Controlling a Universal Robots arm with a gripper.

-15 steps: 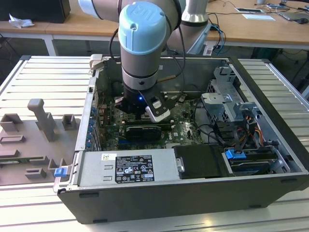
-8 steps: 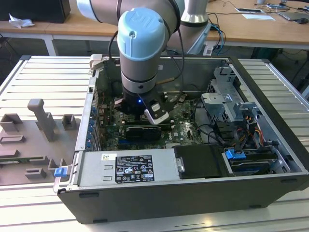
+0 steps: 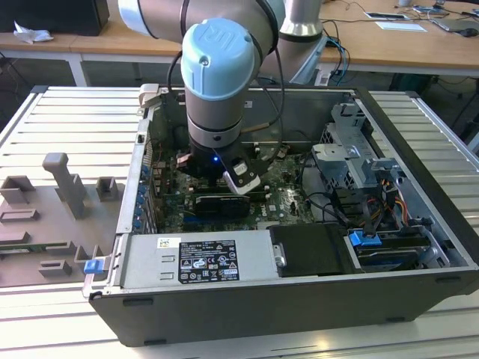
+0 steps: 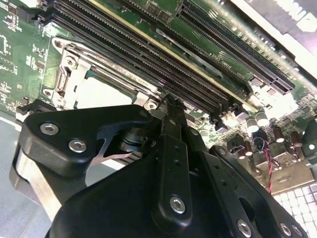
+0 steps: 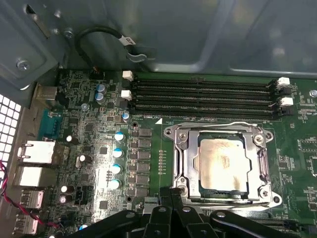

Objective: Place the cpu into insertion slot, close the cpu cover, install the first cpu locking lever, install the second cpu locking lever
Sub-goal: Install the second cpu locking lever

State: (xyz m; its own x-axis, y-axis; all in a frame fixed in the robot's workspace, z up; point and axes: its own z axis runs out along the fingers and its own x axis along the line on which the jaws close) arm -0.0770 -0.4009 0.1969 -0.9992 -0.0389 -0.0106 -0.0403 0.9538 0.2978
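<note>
the cpu (image 5: 221, 164) sits in the insertion slot (image 5: 257, 191) with the cpu cover (image 5: 187, 163) closed flat around it, on the green motherboard (image 5: 99, 148). the gripper (image 5: 171, 191) hangs just beside the socket's edge, its fingers (image 4: 170, 130) pressed together and holding nothing

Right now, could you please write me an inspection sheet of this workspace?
Surface: ribbed metal table carrying an open computer case.
Job's things: cpu lies in the insertion slot; cpu cover is down around it.
Clutter: grey fixture blocks at the exterior view's left.
Claw: claw sits at the slot's edge, fingers together, holding nothing.
Cables: black loop on the case wall; coloured bundle by the drive bays.
Surroundings: wooden desks behind.
</note>
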